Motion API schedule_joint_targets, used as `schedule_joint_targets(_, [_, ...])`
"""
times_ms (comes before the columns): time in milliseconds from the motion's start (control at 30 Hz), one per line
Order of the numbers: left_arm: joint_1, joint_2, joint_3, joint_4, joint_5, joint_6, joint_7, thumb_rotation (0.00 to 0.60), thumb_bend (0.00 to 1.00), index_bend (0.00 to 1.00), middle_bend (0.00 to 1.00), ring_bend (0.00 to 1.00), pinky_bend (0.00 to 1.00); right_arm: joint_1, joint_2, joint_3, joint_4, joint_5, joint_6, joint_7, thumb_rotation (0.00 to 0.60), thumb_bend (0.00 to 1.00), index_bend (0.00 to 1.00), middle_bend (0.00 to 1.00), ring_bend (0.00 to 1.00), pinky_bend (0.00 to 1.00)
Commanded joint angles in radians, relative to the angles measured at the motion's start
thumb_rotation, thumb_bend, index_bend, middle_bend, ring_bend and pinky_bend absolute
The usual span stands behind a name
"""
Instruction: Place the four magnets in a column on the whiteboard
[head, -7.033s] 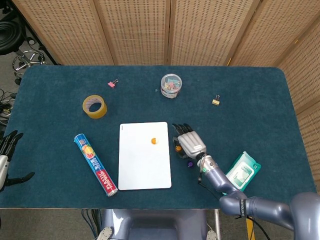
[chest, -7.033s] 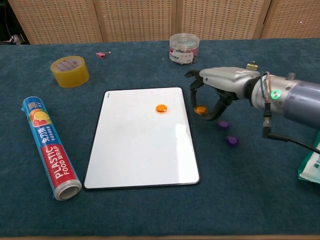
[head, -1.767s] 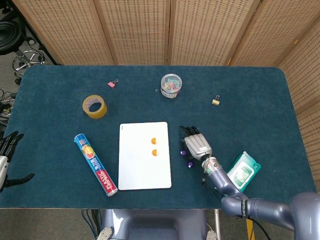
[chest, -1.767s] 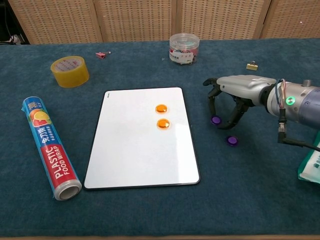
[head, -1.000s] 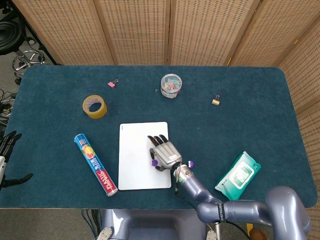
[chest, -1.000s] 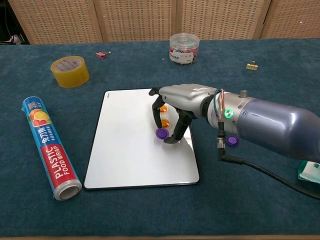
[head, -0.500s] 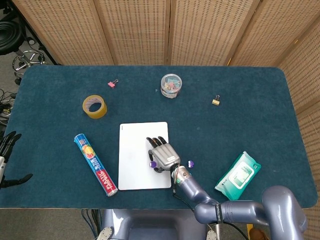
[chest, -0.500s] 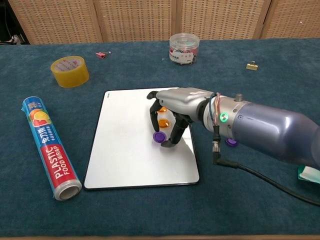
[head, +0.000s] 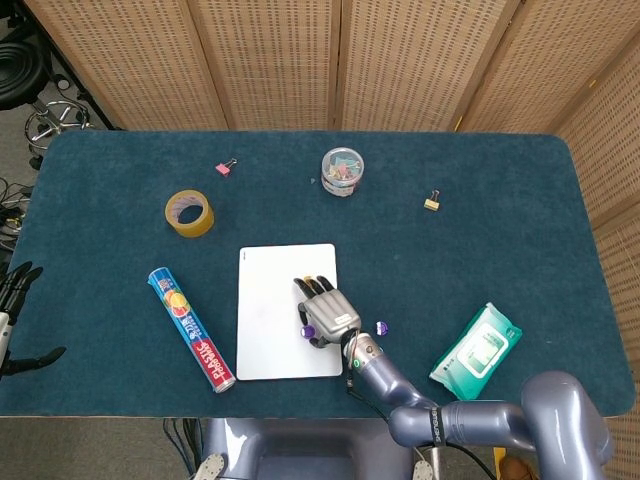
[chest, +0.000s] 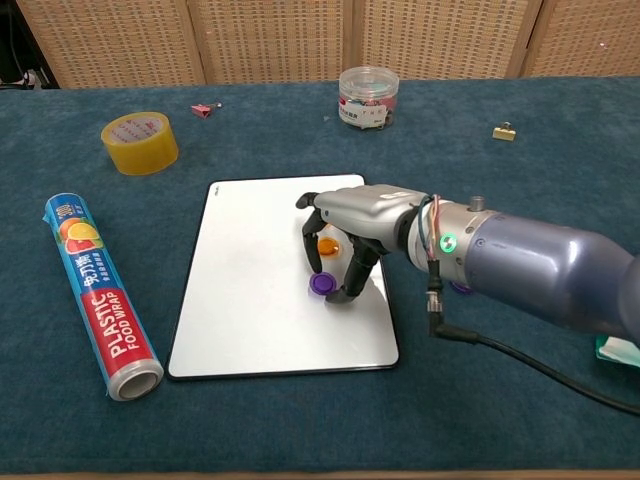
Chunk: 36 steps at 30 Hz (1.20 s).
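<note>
- From the chest view I could see under the right hand (chest: 345, 240): a purple magnet (chest: 321, 284) lay on the whiteboard (chest: 250, 290), and one orange magnet (chest: 327, 243) was just behind it, between the curled fingers (chest: 360, 268).
- The head view did not show this well. There the same hand (head: 325, 313) covered the orange magnets, and most of the purple one (head: 306, 328) came out at its left edge.
- The head view showed the second purple magnet (head: 383, 325) alone on the table (head: 500, 220), to the right of the board (head: 270, 320) and near the wrist. In the chest view the forearm hid almost all of it.
- Only the head view showed the left hand (head: 12, 310), at the left border over the table's edge. Its fingers were spread and it held nothing.
- The right hand was arched over the lower right part of the board, palm down, with its fingertips down around the purple magnet. A dark fingertip touched the board just right of the magnet. I could not tell if the fingers were pinching it or only stood beside it.
- The right forearm came in low from the right, across the board's edge.
- Around the board were a roll of food wrap (chest: 102, 296) at the left, yellow tape (chest: 140, 142) behind it, a clear jar (chest: 368, 96) at the far side, and a green packet (head: 480, 345) at the right.
</note>
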Motion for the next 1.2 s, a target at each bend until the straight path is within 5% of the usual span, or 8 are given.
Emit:
schedule_joint_targets(33, [0.001,0.001,0.0,0.0,0.001,0.001,-0.001,0.6,0.0,0.0,0.0,0.0,0.0,-0.001,0.004,-0.002,-0.002,0.0,-0.004,0.005,0.6,0.32,0.47,0.0,0.0,0.0])
schedule_joint_targets(400, [0.003,0.001,0.001,0.0,0.003,0.005,0.0,0.6,0.0,0.0,0.0,0.0,0.0,-0.014,0.041,-0.013,-0.044,-0.034,0.006,0.026,0.6,0.32,0.4,0.0,0.0,0.0])
schedule_joint_targets(767, [-0.002,0.001,0.003,-0.001,0.007,-0.005,0.009,0.6,0.0,0.0,0.0,0.0,0.0,-0.079,0.223,-0.074,-0.196,-0.062,0.073,-0.003,0.6,0.31,0.31,0.0,0.0,0.0])
schedule_joint_targets(1200, [0.001,-0.01,0.01,-0.006,0.02,0.004,0.037,0.6,0.0,0.0,0.0,0.0,0.0,-0.148,0.276,-0.12,-0.199,-0.089,0.092,0.054,0.6,0.31,0.35,0.0,0.0,0.0])
